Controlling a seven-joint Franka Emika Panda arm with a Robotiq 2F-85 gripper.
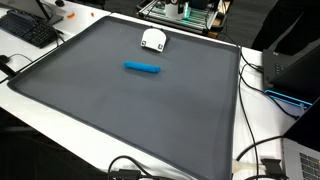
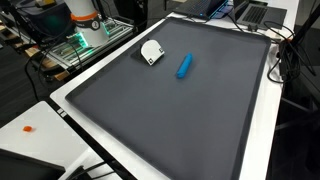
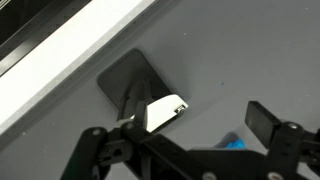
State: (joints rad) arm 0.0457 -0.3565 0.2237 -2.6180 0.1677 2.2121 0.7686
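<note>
**Pincer** (image 3: 178, 132), nearest the lens in the wrist view. The two fingers (image 3: 262, 122) are spread wide apart. Nothing is clamped between them and nothing is touched. The pincer is barely shown, at the top edge of one exterior view.

**White object** (image 3: 165, 110). This is a small pale block with dark parts. It is framed in the gap between the fingers, beyond their tips, a little nearer the finger at the picture's left and apart from both. Its long axis appears to run obliquely to the line joining the fingers, though the foreshortened view leaves this uncertain. The pincer is well above it. In both exterior views it is seen resting on the mat (image 1: 152, 39) (image 2: 151, 51), toward the edge by the robot base (image 1: 180, 12).

**Blue cylinder** (image 3: 236, 144). It is glimpsed past the white object, on the side of the finger at the picture's right, and is partly hidden by the pincer's linkage. In an exterior view (image 1: 142, 68) it is shown lying flat, near the white object but clear of it.

**Mat** (image 3: 230, 50). The dark grey sheet is spread under both things. The white table (image 3: 70, 45) is exposed beyond its edge, on the far side of the left-hand finger.

**Keyboard** (image 1: 30, 30). It is set off the mat, well apart from everything above.
</note>
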